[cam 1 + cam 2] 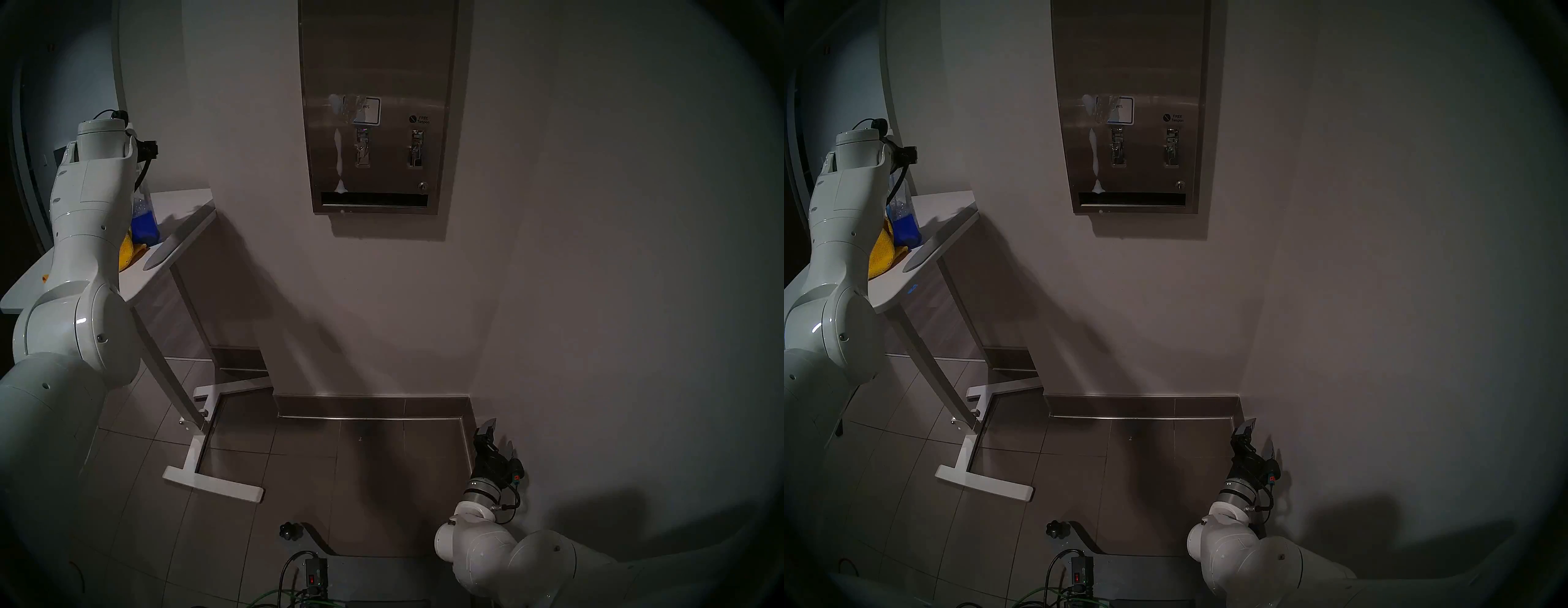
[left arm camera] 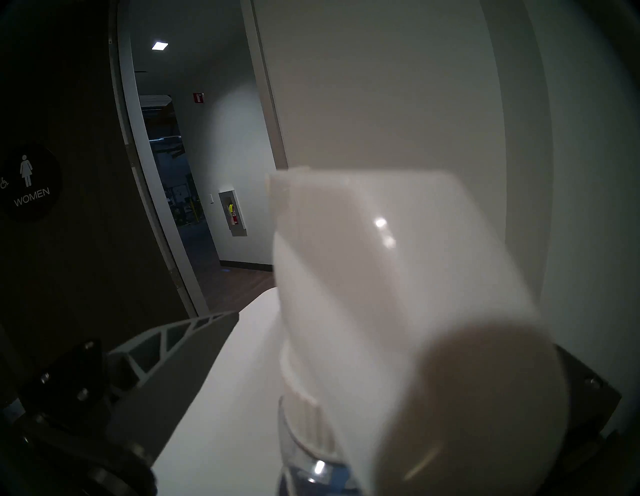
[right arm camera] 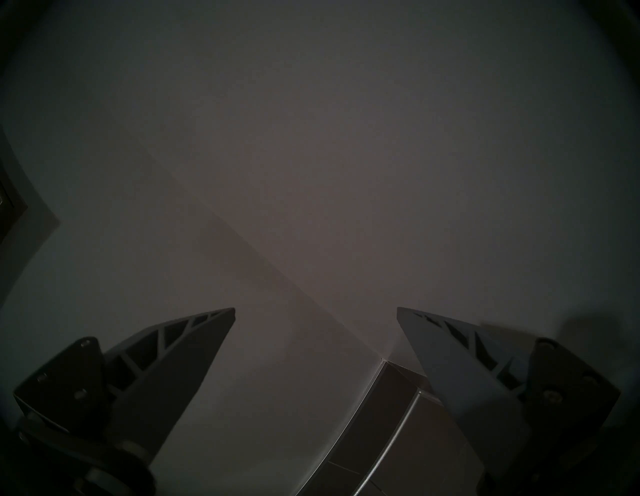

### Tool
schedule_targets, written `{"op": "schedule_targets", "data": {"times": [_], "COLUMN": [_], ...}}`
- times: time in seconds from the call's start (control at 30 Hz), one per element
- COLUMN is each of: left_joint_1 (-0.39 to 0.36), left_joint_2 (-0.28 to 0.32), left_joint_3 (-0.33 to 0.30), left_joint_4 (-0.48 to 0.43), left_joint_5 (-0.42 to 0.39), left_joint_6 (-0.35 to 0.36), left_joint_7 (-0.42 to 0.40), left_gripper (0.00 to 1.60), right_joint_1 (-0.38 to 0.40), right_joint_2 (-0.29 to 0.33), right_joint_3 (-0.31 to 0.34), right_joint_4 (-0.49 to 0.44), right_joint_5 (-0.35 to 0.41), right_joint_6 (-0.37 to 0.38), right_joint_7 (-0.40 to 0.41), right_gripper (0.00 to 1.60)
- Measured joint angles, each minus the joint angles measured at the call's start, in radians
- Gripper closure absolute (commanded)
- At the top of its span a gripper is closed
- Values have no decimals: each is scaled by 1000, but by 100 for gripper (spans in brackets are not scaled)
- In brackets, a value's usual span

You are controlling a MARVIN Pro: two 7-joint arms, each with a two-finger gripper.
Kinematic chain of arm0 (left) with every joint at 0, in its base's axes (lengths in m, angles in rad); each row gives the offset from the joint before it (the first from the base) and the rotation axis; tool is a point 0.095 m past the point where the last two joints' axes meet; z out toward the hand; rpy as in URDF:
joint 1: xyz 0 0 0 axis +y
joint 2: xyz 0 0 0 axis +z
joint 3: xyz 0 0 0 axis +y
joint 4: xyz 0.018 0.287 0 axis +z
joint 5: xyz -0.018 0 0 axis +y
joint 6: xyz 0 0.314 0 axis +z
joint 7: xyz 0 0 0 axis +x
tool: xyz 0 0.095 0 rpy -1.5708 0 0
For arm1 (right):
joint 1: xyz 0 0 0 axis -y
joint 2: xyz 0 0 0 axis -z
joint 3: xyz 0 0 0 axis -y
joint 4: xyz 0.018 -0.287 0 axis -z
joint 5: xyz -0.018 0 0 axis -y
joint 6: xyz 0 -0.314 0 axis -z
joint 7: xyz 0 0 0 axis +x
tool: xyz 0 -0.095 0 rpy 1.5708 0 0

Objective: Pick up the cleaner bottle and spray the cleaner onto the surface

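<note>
The cleaner bottle (image 1: pixel 144 223) (image 1: pixel 905 227) stands on the white table, half hidden behind my left arm, with blue cleaner in its lower part. In the left wrist view its white trigger head (image 2: pixel 381 277) fills the space between my left gripper's jaws (image 2: pixel 315 311). That gripper is open: bare tabletop shows between the left finger (image 2: pixel 173 353) and the bottle, and the other finger is hidden behind the head. The steel surface (image 1: pixel 377 63) (image 1: pixel 1129 63) hangs on the wall with a white foam streak (image 1: pixel 338 153) (image 1: pixel 1093 153) running down it. My right gripper (image 1: pixel 500 437) (image 1: pixel 1260 437) (image 3: pixel 315 311) is open and empty, low by the wall.
A yellow cloth (image 1: pixel 127 250) (image 1: pixel 883 254) lies on the table (image 1: pixel 182 204) (image 1: pixel 945 204) beside the bottle. The table's white leg and foot (image 1: pixel 212 484) stand on the tiled floor. An open doorway (image 2: pixel 194 173) lies beyond the table.
</note>
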State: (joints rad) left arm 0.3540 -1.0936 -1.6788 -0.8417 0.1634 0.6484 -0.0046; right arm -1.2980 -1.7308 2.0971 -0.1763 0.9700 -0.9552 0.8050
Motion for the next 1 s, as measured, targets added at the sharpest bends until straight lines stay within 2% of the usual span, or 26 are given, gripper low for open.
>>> {"op": "schedule_targets", "data": {"times": [1.0], "left_joint_1": [-126], "left_joint_2": [-2], "left_joint_3": [46], "left_joint_4": [-35], "left_joint_5": [3], "left_joint_6": [-65], "left_joint_7": [-2], "left_gripper": [0], "right_joint_1": [-1], "right_joint_2": [1], "right_joint_3": [0], "right_joint_4": [1], "right_joint_5": [0], "right_joint_6": [0], "right_joint_7": [4], "right_gripper": [0]}}
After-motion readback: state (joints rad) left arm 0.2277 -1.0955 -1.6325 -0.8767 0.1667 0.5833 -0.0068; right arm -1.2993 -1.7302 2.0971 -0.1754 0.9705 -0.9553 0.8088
